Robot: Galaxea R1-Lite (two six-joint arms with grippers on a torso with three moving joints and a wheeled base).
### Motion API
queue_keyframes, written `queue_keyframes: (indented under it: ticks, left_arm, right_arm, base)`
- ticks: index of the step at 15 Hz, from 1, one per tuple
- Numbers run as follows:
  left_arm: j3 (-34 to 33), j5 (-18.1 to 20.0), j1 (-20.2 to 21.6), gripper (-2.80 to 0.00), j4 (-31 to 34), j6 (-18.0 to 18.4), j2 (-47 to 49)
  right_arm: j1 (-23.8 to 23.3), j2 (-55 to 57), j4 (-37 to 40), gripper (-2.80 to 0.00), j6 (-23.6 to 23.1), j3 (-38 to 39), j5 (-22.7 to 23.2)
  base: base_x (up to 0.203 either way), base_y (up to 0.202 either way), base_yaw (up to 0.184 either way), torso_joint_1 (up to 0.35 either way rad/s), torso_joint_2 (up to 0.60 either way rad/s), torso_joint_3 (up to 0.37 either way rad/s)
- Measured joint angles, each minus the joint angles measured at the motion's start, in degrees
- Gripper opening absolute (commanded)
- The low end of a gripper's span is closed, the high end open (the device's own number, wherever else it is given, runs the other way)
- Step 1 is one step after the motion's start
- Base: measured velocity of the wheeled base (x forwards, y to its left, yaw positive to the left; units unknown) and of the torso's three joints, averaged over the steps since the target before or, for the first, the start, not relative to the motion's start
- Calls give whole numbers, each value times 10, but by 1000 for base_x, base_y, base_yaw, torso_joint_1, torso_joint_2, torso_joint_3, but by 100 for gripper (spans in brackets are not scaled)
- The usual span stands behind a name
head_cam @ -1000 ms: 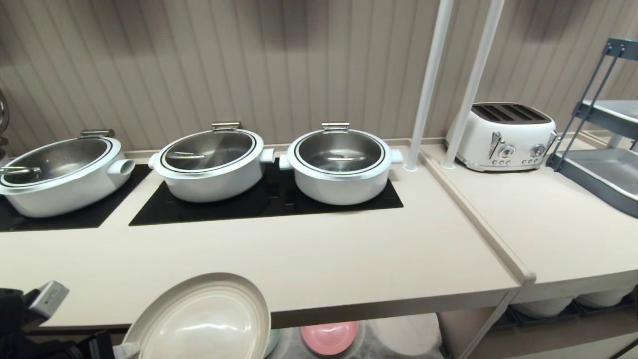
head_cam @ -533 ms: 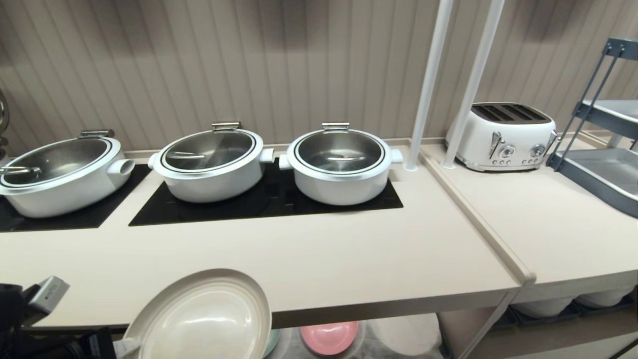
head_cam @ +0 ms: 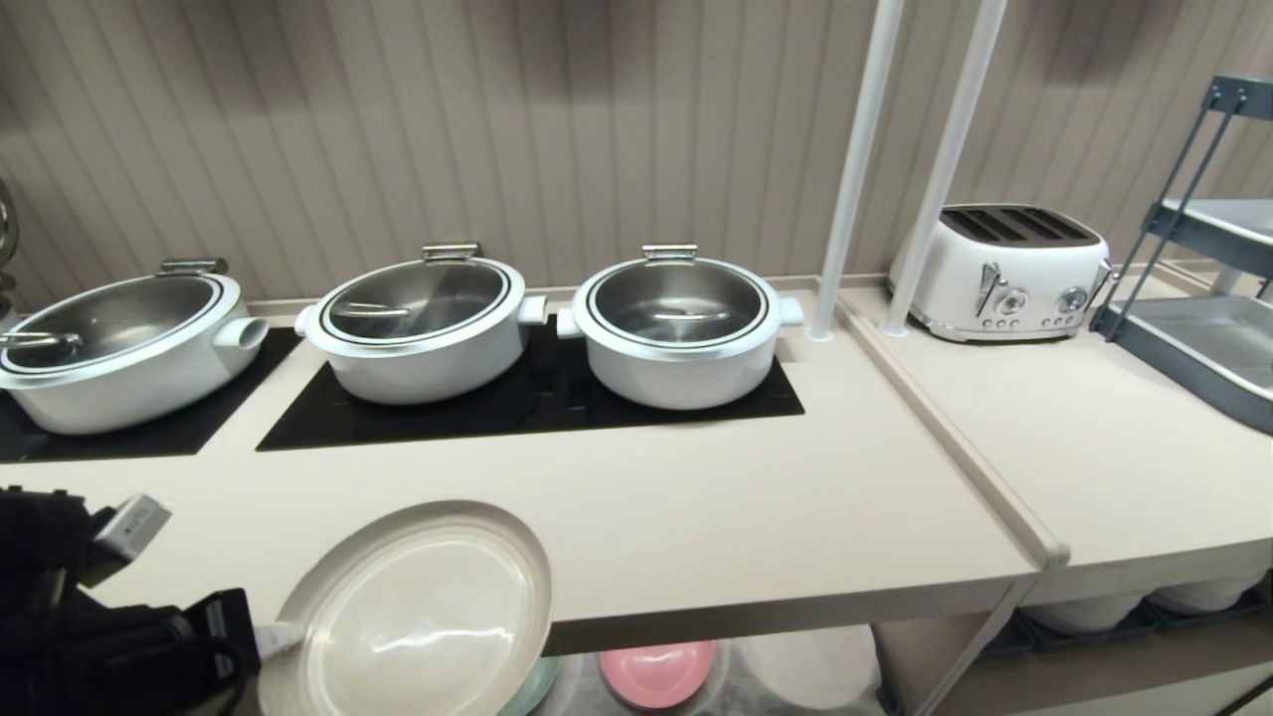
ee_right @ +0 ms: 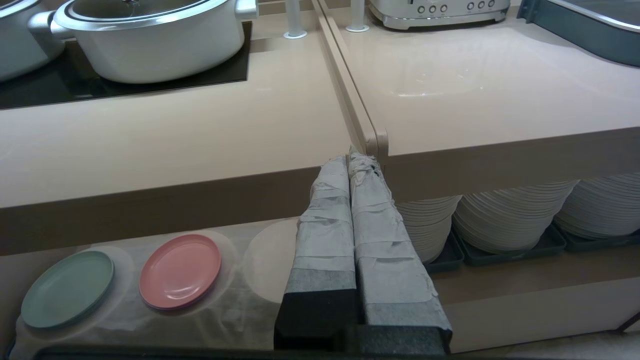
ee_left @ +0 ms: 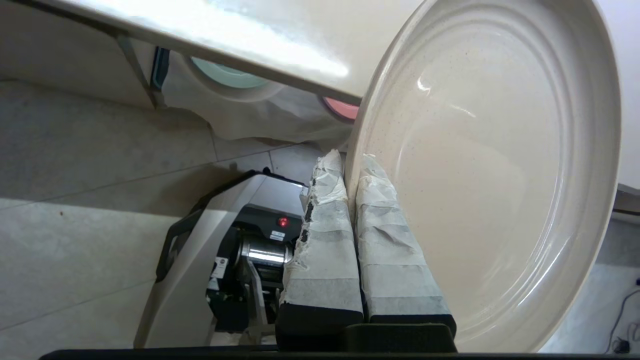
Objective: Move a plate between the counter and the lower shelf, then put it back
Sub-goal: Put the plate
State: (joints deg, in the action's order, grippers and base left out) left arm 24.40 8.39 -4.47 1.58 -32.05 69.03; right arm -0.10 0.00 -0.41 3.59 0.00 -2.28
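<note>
The cream-beige plate (head_cam: 418, 617) (ee_left: 490, 165) hangs tilted in the air at the front edge of the counter (head_cam: 696, 517), its upper part over the worktop. My left gripper (head_cam: 276, 636) (ee_left: 350, 160) is shut on the plate's near-left rim, with one taped finger on each side of it. Below the counter, the lower shelf (ee_right: 235, 300) is draped in white gauzy cloth and holds a mint-green plate (ee_right: 67, 289) and a pink plate (ee_right: 180, 271). My right gripper (ee_right: 352, 160) is shut on nothing, parked low in front of the counter's edge.
Three white lidded pots (head_cam: 119, 343) (head_cam: 423, 323) (head_cam: 679, 323) stand on black hob panels at the back. Two white poles (head_cam: 855, 169), a white toaster (head_cam: 1004, 270) and a grey rack (head_cam: 1193, 298) are to the right. Stacks of white plates (ee_right: 510, 215) fill the neighbouring bay.
The left gripper has lifted the plate higher against the counter's front edge, and more of the left arm has come into the head view. The right arm has not moved.
</note>
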Motion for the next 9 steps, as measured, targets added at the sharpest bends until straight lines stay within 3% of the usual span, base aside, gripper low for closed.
queue_keyframes:
  ticks: [9]
  left_arm:
    - [105, 3, -60, -280, -5, 1, 121]
  right_arm:
    - [0, 0, 0, -280, 0, 0, 0]
  base:
    - [0, 0, 0, 0, 0, 0]
